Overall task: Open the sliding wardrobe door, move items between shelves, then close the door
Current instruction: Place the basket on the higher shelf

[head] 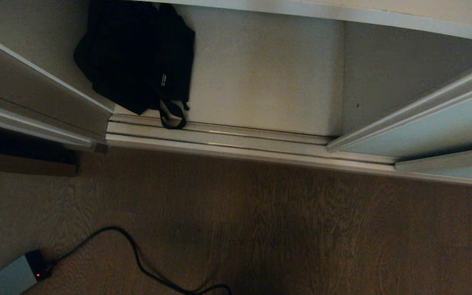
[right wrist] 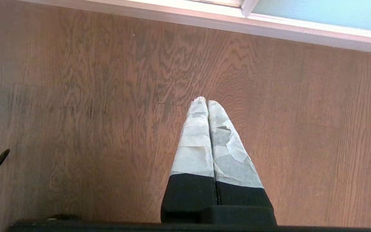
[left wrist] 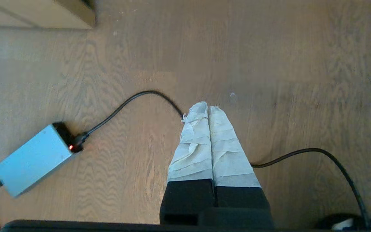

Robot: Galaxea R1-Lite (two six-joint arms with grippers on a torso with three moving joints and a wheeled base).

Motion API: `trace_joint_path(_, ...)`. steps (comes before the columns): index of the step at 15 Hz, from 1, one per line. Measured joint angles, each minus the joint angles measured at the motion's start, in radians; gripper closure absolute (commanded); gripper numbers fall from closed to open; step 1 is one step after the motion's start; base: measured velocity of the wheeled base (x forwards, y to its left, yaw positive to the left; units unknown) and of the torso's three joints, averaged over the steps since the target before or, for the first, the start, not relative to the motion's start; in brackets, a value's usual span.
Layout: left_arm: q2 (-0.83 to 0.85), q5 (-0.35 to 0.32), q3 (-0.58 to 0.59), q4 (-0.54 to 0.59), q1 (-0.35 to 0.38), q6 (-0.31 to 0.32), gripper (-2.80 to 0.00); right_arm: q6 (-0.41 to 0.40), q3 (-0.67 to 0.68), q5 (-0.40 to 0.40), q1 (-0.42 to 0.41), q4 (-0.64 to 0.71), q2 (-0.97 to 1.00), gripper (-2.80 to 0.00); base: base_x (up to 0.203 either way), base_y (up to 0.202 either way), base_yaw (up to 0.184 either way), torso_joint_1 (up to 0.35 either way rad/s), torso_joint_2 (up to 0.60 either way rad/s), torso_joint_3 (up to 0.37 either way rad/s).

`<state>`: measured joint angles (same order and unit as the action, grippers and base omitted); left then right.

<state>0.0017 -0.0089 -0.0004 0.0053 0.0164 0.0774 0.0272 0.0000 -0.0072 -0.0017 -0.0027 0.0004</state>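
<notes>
Black fabric marks the bag in the head view, slumped on the wardrobe's bottom shelf at its left side, its strap drooping over the floor track. To the right stands the sliding door, pushed aside so the opening is clear. A power brick and cable lie on the wooden floor. In the left wrist view, the left end effector hangs above the floor near the cable, its taped fingers pressed together. In the right wrist view, the right end effector hangs over bare floor near the door's frame, its fingers likewise together, holding nothing.
</notes>
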Motion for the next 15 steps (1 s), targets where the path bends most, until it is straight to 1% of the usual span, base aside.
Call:
trace_joint_path(2, 0.000, 0.000, 0.000, 0.000, 0.000, 0.000, 0.00, 0.001, 0.000, 0.000, 0.002, 0.000, 0.000, 0.00, -0.003, 0.082, -0.015, 0.004, 0.00, 0.000)
trace_joint_path(5, 0.000, 0.000, 0.000, 0.000, -0.001, 0.000, 0.00, 0.000, 0.000, 0.000, 0.000, 0.000, 0.000, 0.00, 0.000, 0.161, 0.003, 0.007, 0.00, 0.001)
trace_joint_path(6, 0.000, 0.001, 0.000, -0.001, -0.001, -0.005, 0.00, 0.000, 0.000, 0.000, 0.000, 0.000, 0.000, 0.00, 0.000, 0.077, 0.010, -0.003, 0.00, 0.000)
trace_joint_path(8, 0.000, 0.003, 0.000, -0.001, 0.000, -0.018, 0.00, 0.000, 0.000, 0.000, 0.000, 0.000, 0.000, 0.00, 0.000, 0.000, 0.000, 0.000, 0.00, 0.000)
trace_joint_path(13, 0.000, 0.002, 0.000, -0.001, 0.000, -0.015, 0.00, 0.000, 0.000, 0.000, 0.000, 0.000, 0.000, 0.00, 0.000, 0.000, 0.000, 0.000, 0.00, 0.000)
trace_joint_path(15, 0.000, 0.003, 0.000, -0.003, 0.000, -0.024, 0.00, 0.000, 0.000, 0.000, 0.000, 0.000, 0.000, 0.00, 0.000, 0.000, 0.000, 0.000, 0.00, 0.000)
